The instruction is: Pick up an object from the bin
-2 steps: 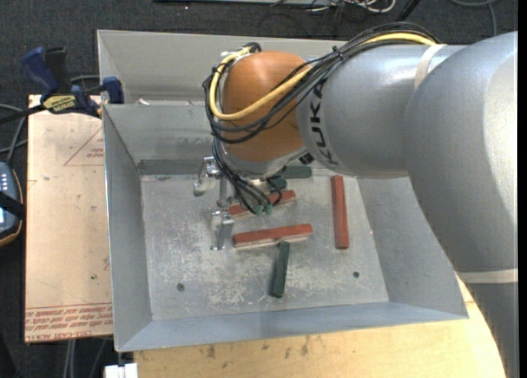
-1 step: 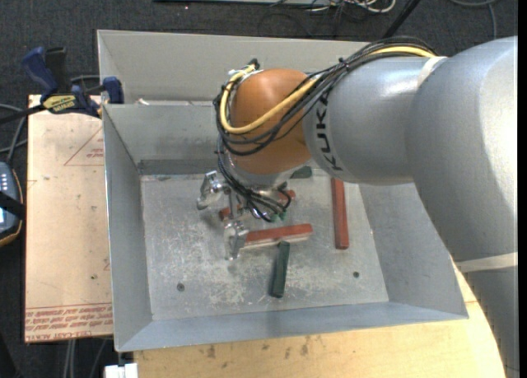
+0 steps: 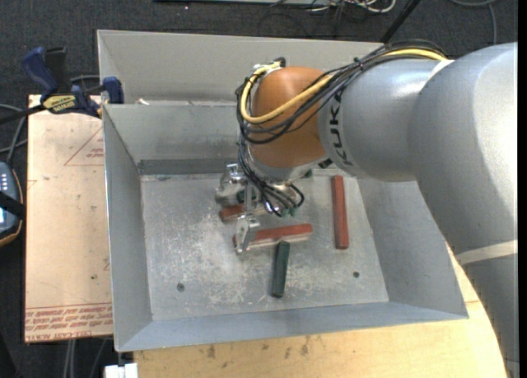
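Seen from above, the grey KUKA arm (image 3: pixel 412 113) is reaching in from the right and hanging low over the middle of the grey metal bin (image 3: pixel 123 228). Its orange cover (image 3: pixel 284 117), looped with yellow and black cables (image 3: pixel 272 113), is hiding part of the back wall. The pincer (image 3: pixel 235 215) is sitting just above the scuffed floor, spread, with its two metal fingertips (image 3: pixel 244 239) standing apart. A small reddish bit (image 3: pixel 230 212) is showing between them, though whether it is touching either one cannot be told. A reddish-brown bar (image 3: pixel 282 234) is lying flat across the centre, its left end just beside the nearer fingertip. A dark green marker (image 3: pixel 279 270) is lying below the bar, close to touching it. A red stick (image 3: pixel 339 212) is lying well to the right, pointing toward the back wall.
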Controlling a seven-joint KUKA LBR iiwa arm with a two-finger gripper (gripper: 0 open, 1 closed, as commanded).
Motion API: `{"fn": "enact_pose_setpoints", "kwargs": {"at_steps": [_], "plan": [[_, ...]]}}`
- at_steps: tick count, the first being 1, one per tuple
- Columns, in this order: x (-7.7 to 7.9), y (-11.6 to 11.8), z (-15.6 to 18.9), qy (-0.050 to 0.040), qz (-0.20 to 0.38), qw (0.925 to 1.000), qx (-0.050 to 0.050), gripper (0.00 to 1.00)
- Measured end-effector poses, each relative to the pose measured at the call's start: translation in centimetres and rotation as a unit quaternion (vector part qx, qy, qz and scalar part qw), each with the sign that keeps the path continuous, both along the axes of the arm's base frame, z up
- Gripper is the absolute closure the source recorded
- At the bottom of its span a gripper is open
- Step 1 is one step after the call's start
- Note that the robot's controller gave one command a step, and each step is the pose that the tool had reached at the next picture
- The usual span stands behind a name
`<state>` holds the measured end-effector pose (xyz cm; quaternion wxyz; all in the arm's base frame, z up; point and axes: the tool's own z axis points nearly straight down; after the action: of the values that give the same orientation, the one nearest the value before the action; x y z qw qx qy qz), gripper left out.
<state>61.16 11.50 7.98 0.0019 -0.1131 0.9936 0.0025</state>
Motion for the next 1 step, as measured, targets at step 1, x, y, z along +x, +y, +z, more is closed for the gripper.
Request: {"fn": "enact_pose_setpoints", "kwargs": {"at_steps": [1], "plan": [[1.94,-1.58,0.02,-0.0072,0.226,0.9740,-0.002,1.00]]}}
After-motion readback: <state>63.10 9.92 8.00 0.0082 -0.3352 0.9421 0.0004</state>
